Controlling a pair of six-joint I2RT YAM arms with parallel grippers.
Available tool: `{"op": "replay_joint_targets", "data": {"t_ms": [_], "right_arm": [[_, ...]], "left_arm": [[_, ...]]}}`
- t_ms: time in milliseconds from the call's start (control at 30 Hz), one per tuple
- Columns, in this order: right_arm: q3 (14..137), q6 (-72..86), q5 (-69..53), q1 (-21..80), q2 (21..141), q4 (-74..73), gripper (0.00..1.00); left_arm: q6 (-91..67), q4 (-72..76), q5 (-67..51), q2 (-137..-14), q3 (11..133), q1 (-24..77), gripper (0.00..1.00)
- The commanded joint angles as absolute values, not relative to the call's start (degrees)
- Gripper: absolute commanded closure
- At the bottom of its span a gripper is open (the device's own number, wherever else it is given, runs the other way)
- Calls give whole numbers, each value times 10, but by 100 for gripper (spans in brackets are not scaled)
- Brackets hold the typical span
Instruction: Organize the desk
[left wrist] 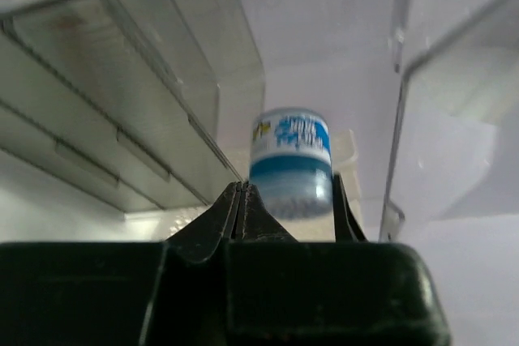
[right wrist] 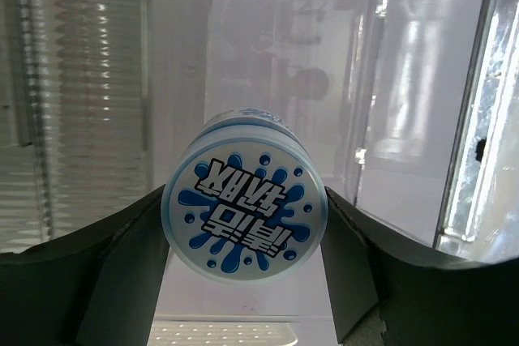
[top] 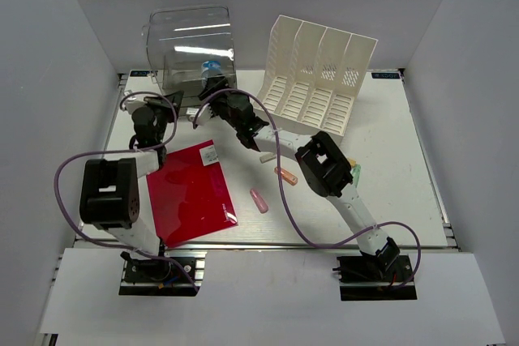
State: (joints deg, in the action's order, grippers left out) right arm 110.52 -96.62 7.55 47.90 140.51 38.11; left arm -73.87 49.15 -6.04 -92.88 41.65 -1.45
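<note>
The white desk [top: 389,184] carries loose items. My right gripper [top: 215,80] reaches into the clear plastic drawer box [top: 190,42] at the back left. It is shut on a round blue-and-white jar [top: 211,66]. In the right wrist view the jar's splash-printed lid [right wrist: 243,212] sits between the two fingers [right wrist: 122,257], touching both. My left gripper [top: 169,105] is at the box's front left. In the left wrist view its fingers [left wrist: 240,188] meet with nothing visible between them, and the jar [left wrist: 290,160] shows just beyond.
A white slotted file rack [top: 316,79] stands at the back right. A red folder [top: 190,192] lies at the front left. A pink item [top: 259,200], an orange item [top: 285,175], a white item [top: 266,157] and a green item [top: 355,172] lie mid-desk.
</note>
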Motion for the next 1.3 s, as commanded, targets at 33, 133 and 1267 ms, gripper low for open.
{"op": "replay_joint_targets", "data": {"t_ms": [33, 133, 1267], "right_arm": [[1101, -970, 77, 475, 1340, 475, 100], [1100, -970, 77, 473, 1339, 476, 100], [1263, -954, 55, 462, 1448, 420, 100]], "left_arm": [[-698, 494, -55, -954, 492, -25, 88], [-695, 518, -56, -974, 512, -30, 86], [-750, 678, -142, -944, 534, -40, 83]]}}
